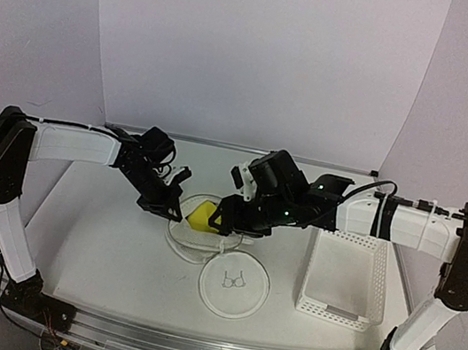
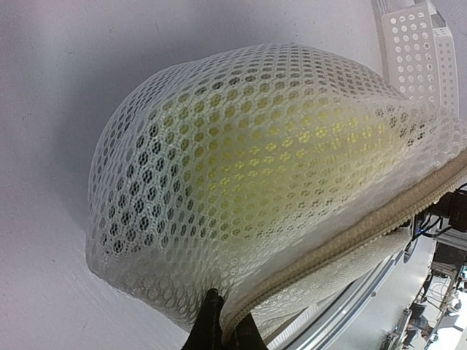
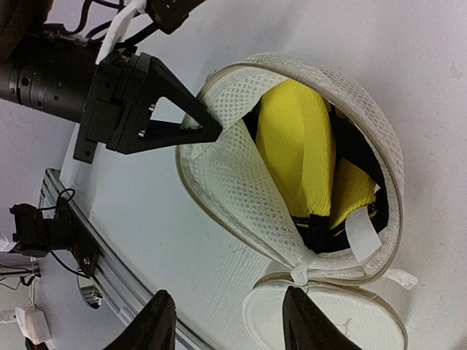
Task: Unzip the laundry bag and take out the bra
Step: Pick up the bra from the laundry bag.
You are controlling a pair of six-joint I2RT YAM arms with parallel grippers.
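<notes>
The laundry bag (image 1: 234, 285) lies unzipped on the table, its round lid with the black bra outline flopped toward the front. Its mesh body (image 3: 233, 182) stands open, and a yellow bra with black trim (image 3: 295, 138) shows inside; the bra also shows in the top view (image 1: 199, 215). My left gripper (image 1: 171, 209) is shut on the bag's zipper rim (image 2: 343, 233), its fingertips (image 2: 211, 328) pinching the edge. In the right wrist view that gripper (image 3: 206, 130) holds the rim's far side. My right gripper (image 3: 230, 324) is open and empty, just above the bag's hinge and lid (image 3: 328, 321).
A white perforated plastic basket (image 1: 342, 279) stands right of the bag, under my right forearm; its corner shows in the left wrist view (image 2: 412, 36). The table's metal front rail (image 3: 80, 233) runs close by the bag.
</notes>
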